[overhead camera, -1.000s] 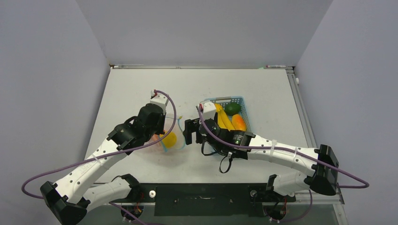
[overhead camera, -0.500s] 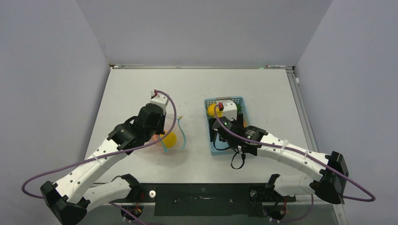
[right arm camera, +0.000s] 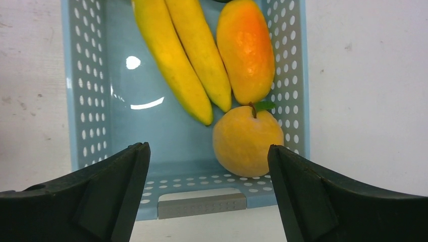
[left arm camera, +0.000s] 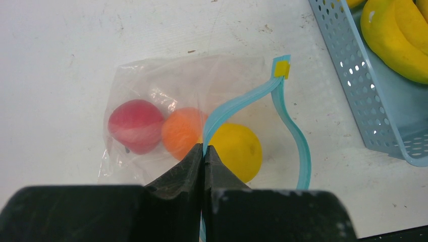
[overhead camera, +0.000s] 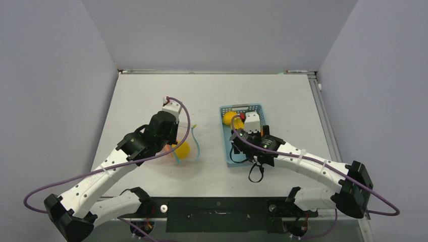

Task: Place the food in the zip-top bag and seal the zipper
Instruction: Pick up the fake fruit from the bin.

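The clear zip-top bag (left arm camera: 151, 85) lies on the table and holds a red apple (left arm camera: 135, 126), an orange (left arm camera: 180, 132) and a yellow lemon (left arm camera: 236, 151). Its teal zipper (left arm camera: 298, 146) loops open round the mouth. My left gripper (left arm camera: 204, 149) is shut on the zipper's near strip and holds it up; it also shows in the top view (overhead camera: 174, 150). My right gripper (right arm camera: 208, 151) is open and empty above the light-blue basket (right arm camera: 86, 101), which holds bananas (right arm camera: 176, 65), a mango (right arm camera: 246, 50) and a round yellow fruit (right arm camera: 247, 141).
The basket (overhead camera: 227, 151) stands right of the bag (overhead camera: 188, 151) with a narrow gap of table between them. The right arm (overhead camera: 303, 164) reaches in from the lower right. Grey walls enclose the table on three sides.
My right gripper has moved from beside the bag's mouth rightwards to over the basket, still open. The left gripper and the bag have not moved.
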`<action>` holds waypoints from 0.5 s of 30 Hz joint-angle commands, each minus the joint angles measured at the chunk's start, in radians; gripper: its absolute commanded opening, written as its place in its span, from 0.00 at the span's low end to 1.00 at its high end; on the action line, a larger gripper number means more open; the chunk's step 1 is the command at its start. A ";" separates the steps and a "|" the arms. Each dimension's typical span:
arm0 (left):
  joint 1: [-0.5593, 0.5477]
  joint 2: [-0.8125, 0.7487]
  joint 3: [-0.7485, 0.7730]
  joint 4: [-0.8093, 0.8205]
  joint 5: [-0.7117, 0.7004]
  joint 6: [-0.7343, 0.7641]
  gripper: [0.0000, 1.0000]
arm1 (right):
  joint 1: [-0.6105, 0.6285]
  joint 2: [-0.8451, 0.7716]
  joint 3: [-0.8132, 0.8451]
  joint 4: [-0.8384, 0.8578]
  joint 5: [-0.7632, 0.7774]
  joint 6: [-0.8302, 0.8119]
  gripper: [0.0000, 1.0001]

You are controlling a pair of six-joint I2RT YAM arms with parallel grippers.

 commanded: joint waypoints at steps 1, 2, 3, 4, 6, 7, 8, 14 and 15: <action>-0.006 0.001 0.013 0.037 0.008 0.000 0.00 | -0.029 0.027 -0.021 -0.012 0.067 0.027 0.89; -0.006 0.002 0.012 0.037 0.008 0.000 0.00 | -0.039 0.031 -0.025 -0.003 0.065 0.026 0.89; -0.006 0.003 0.012 0.036 0.006 0.000 0.00 | -0.050 0.035 -0.030 0.006 0.061 0.022 0.89; -0.006 0.003 0.013 0.036 0.007 0.000 0.00 | -0.061 0.040 -0.036 0.014 0.057 0.018 0.89; -0.006 0.001 0.013 0.037 0.007 0.000 0.00 | -0.080 0.051 -0.045 0.032 0.049 0.008 0.89; -0.006 0.001 0.012 0.036 0.005 0.000 0.00 | -0.089 0.056 -0.055 0.042 0.048 0.000 0.89; -0.006 0.000 0.013 0.037 0.005 0.000 0.00 | -0.099 0.063 -0.060 0.051 0.044 -0.003 0.89; -0.007 0.001 0.013 0.034 0.001 0.000 0.00 | -0.140 0.096 -0.079 0.078 0.038 -0.006 0.89; -0.007 0.001 0.013 0.034 0.001 0.000 0.00 | -0.145 0.099 -0.083 0.081 0.038 -0.003 0.88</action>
